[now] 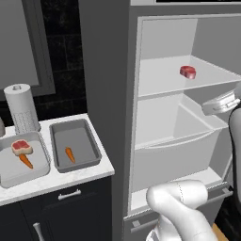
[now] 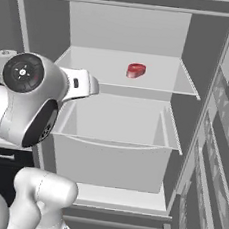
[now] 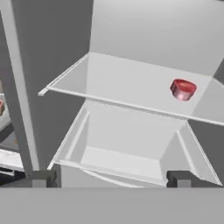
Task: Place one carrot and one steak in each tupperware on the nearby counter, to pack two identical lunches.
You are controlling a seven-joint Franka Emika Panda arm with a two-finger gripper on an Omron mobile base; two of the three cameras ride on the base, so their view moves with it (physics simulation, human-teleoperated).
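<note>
The left base view looks from behind the arm's left, forward and down, at the open fridge and the counter left of it. The right base view faces the fridge squarely from behind the arm's right. The hand view sits nearest the fridge, looking into it. All three share the fridge shelf and drawer.

White arm raised, tool wide open, empty.
</note>
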